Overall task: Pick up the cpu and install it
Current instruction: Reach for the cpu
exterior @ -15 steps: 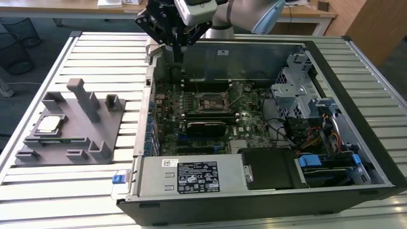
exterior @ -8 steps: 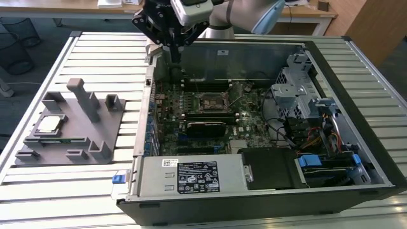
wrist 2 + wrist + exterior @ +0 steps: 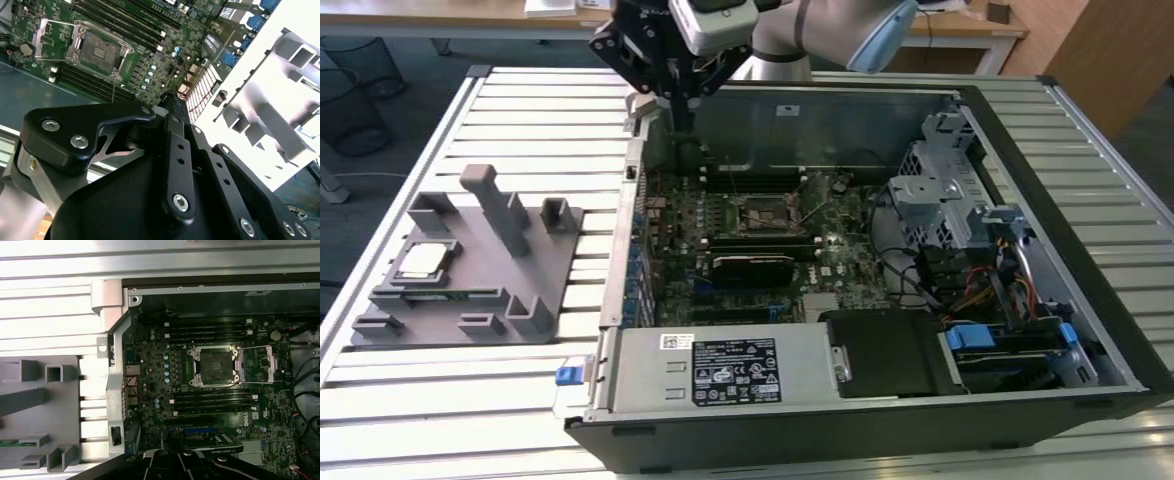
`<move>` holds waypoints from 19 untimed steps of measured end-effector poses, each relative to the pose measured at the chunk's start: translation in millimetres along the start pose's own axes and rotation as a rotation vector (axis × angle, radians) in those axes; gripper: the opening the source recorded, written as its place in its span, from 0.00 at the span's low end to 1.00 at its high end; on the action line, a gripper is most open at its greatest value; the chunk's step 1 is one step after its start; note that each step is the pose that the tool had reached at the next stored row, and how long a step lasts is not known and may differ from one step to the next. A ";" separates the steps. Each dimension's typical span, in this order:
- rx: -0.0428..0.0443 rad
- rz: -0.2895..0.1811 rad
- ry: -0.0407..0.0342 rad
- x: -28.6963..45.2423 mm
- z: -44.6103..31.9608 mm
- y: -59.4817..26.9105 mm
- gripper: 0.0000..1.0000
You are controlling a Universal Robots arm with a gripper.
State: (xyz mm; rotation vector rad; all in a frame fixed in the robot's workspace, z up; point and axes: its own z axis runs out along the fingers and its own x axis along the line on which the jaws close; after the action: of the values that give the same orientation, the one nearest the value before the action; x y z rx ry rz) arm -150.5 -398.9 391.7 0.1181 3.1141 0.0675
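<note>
CPU (image 3: 424, 260) lies flat on the grey jig (image 3: 547, 255), well apart from my claw (image 3: 682, 125) — fingers together, empty, above the case (image 3: 854, 435) edge. I'd open wide, descend square to the chip, pinch only its rim — socket (image 3: 215, 366) looks open.

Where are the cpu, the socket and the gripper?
cpu (image 3: 424, 260): exterior view, on its silver top.
socket (image 3: 215, 365): first wrist view, on its dark middle.
gripper (image 3: 680, 122): exterior view, between its fingertips.
</note>
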 end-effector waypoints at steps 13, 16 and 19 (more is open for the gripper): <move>0.0000 0.000 0.0009 8.3 0.7 -0.7 0.11; 0.0000 0.000 0.0010 10.7 0.9 -0.9 0.11; -0.0001 0.000 0.0011 12.7 1.1 -1.0 0.11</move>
State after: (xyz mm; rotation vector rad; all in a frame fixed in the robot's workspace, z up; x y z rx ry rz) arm -163.2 -398.9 390.3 0.1181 3.1152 0.0677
